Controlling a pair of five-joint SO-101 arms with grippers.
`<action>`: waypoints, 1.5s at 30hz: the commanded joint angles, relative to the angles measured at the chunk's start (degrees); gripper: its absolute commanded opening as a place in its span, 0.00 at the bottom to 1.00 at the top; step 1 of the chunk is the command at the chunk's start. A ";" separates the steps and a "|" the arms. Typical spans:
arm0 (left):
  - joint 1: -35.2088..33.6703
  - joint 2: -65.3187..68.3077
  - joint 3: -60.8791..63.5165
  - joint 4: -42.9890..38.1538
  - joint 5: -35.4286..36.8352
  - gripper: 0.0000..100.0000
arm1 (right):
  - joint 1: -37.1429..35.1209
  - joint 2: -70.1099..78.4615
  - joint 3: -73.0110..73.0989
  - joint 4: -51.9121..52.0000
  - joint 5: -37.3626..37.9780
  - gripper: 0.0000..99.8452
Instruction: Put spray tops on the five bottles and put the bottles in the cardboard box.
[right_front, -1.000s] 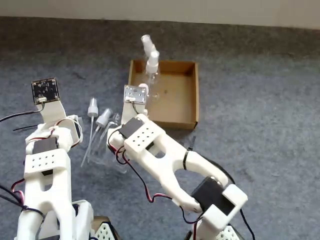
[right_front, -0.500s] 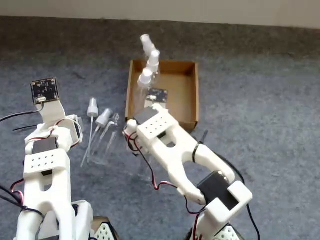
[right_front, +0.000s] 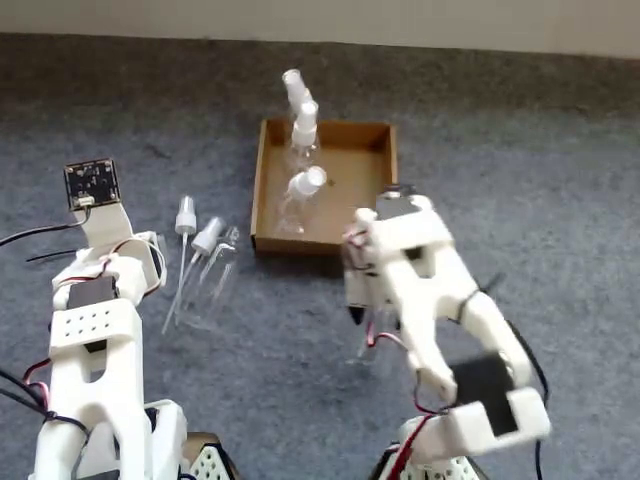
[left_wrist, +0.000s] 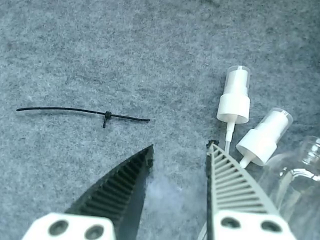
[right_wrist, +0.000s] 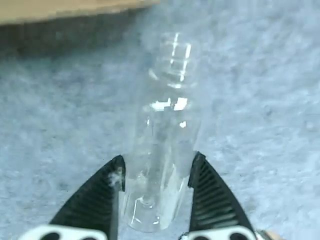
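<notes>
My right gripper (right_wrist: 157, 160) clamps the uncapped bottle (right_wrist: 167, 110), long axis along the jaws, neck pointing at the cardboard box (right_wrist: 75, 10) wall (middle of the carpet (right_front: 520, 150)). Left gripper (left_wrist: 180, 147) gapes beside two spray tops (left_wrist: 233, 102).

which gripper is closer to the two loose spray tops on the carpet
Left. The left gripper sits right beside the spray tops; the right gripper is off by a topless bottle in front of the box.
</notes>
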 joint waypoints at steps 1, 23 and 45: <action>1.36 -0.40 -0.31 -1.32 -0.09 0.17 | 14.37 -11.65 6.20 -7.78 21.98 0.00; 1.36 -0.40 0.40 -1.32 -0.09 0.17 | 48.66 8.75 -5.67 -15.52 63.74 0.11; 1.36 -0.40 0.48 -1.41 -0.09 0.17 | 46.37 8.57 -11.91 -9.89 63.47 0.37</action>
